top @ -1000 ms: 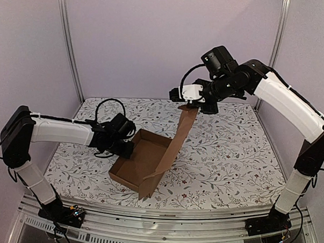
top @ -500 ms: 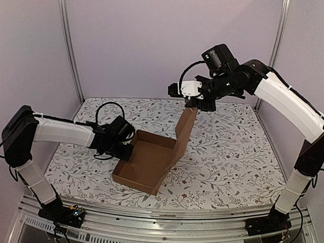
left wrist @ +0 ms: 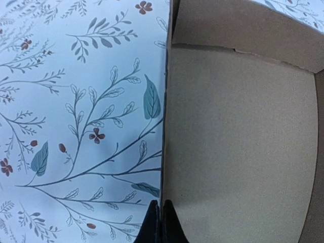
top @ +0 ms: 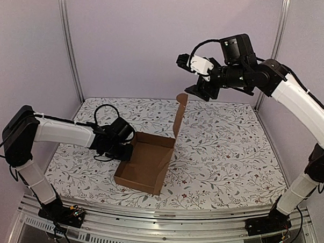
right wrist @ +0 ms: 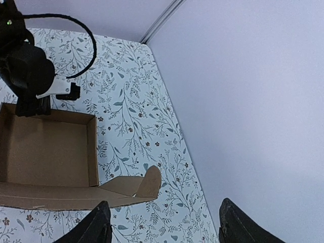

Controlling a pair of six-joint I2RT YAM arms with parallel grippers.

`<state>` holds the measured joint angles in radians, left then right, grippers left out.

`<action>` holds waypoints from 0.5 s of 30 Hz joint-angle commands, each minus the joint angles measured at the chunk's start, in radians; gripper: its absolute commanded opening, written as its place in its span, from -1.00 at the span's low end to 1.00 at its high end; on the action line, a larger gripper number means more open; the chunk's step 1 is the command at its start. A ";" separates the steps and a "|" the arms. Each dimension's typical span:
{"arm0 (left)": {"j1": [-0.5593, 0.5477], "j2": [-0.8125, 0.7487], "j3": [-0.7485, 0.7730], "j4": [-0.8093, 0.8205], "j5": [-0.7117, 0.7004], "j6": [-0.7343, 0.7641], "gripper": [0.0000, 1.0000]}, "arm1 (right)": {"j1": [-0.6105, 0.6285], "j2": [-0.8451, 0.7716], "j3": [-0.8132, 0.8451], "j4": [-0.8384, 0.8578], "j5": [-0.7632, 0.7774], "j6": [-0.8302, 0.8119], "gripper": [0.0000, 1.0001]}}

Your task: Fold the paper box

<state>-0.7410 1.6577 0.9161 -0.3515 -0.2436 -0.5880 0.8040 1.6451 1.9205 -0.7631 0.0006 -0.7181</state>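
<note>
On the flowered table (top: 230,151) the paper box (top: 147,161) sits left of centre, lid upright, with the left gripper (top: 123,150) clamped on its left wall and the right gripper (top: 200,92) spread wide above the lid.

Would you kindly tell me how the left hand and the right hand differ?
The left hand sits low, the right hand high above the table. The left hand is shut on the paper box wall; the right hand is open, empty. Both have dark fingers.
</note>
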 commanded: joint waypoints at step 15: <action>-0.197 0.026 -0.107 0.088 -0.041 -0.700 -1.00 | -0.005 -0.274 -0.374 0.081 0.297 0.605 0.46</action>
<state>-0.8745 1.6444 0.8417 -0.2180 -0.3187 -1.1065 0.8040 1.4044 1.6009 -0.6918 0.1982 -0.2420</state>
